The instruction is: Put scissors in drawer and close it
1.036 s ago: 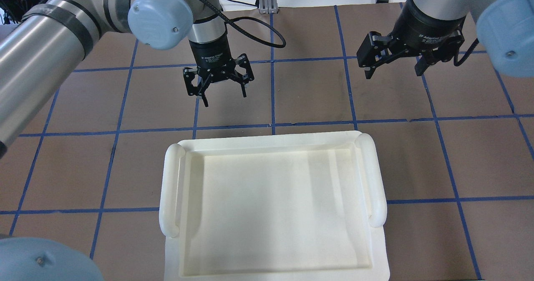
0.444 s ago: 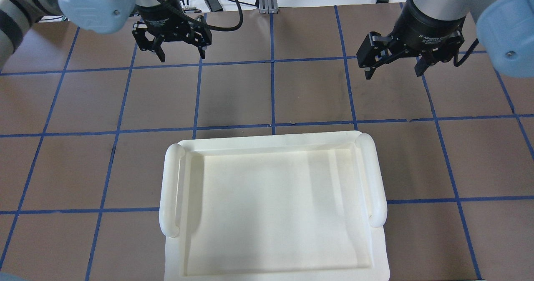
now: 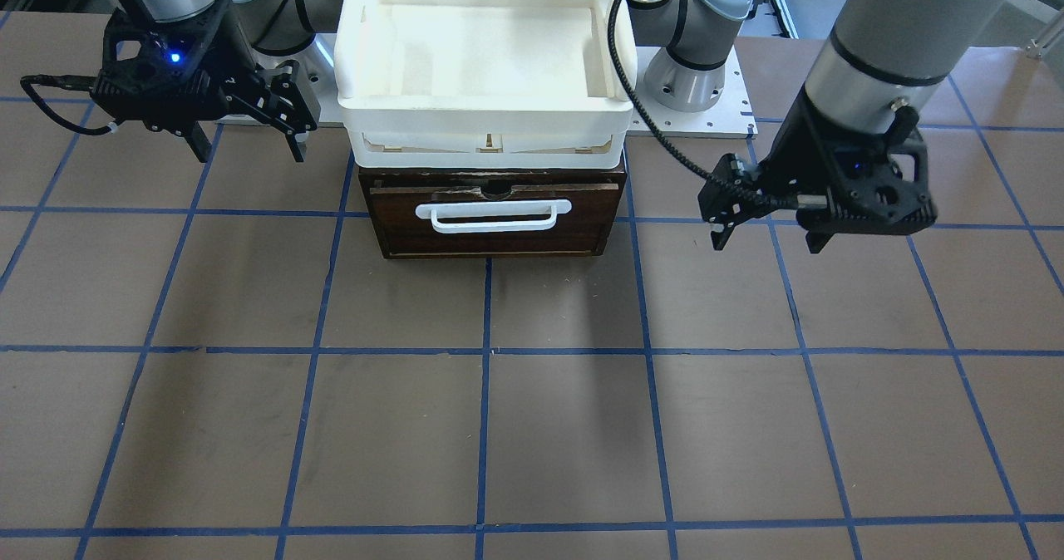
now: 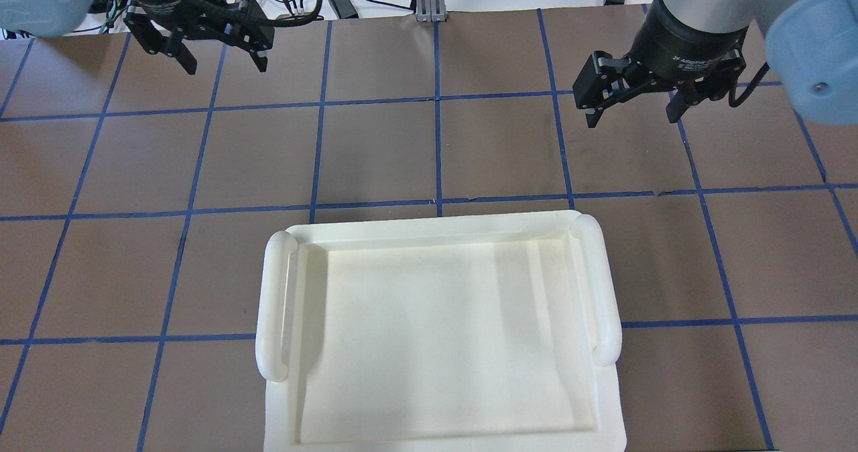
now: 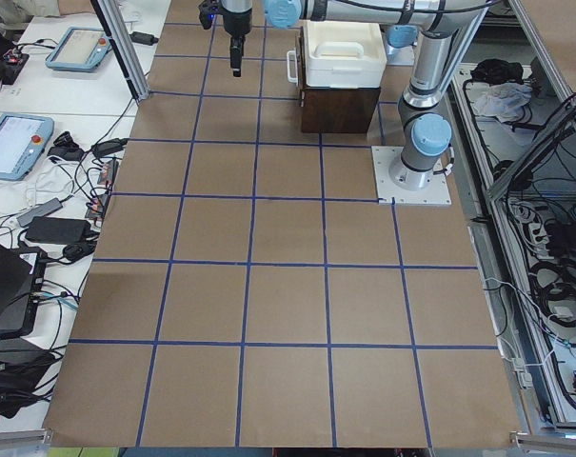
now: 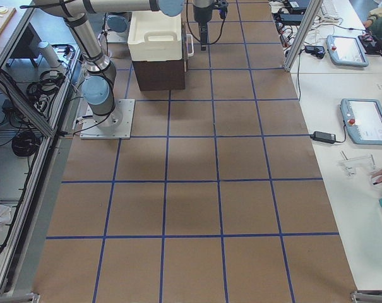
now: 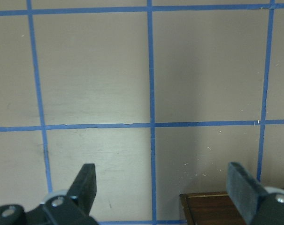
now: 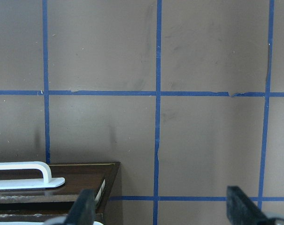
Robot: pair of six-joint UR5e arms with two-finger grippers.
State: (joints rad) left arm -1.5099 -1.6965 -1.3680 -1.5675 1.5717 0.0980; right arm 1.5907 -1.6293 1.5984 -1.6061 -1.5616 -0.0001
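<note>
1. Since a second ago, the left gripper [image 4: 226,63] has been carried from above the middle of the table [image 3: 565,427], just beyond the tray [image 4: 273,304], out to the far left corner of the overhead view. The right gripper [image 4: 631,117] is found where it was.
2. Both grippers are held above the table with fingers spread wide, and nothing is gripped between them.
3. The drawer [image 3: 499,240] is seen pushed in, its dark front flush in the cabinet [image 6: 159,72] and its white handle [image 3: 493,215] facing away from the robot. Its inside is hidden.
4. The tray is set on top of the cabinet, and nothing is seen in it.
5. The cabinet is placed between the two grippers, against the robot's edge of the table. A corner of its dark wood is caught at the bottom of each wrist view, the handle only in the right one.
6. The table is covered in matt brown sheet and divided into squares by blue tape [image 3: 485,352]. Faint scuffs and small pale specks are seen on it in the wrist views.
7. The near arm in the left side view is bolted to a white base plate [image 5: 387,190] on the table.
8. White benches [image 5: 26,95] are set along the operators' side, separated from the table by aluminium posts [image 5: 121,52]. Pendants [image 5: 11,145] and loose cables [image 5: 69,205] are laid on them.
</note>
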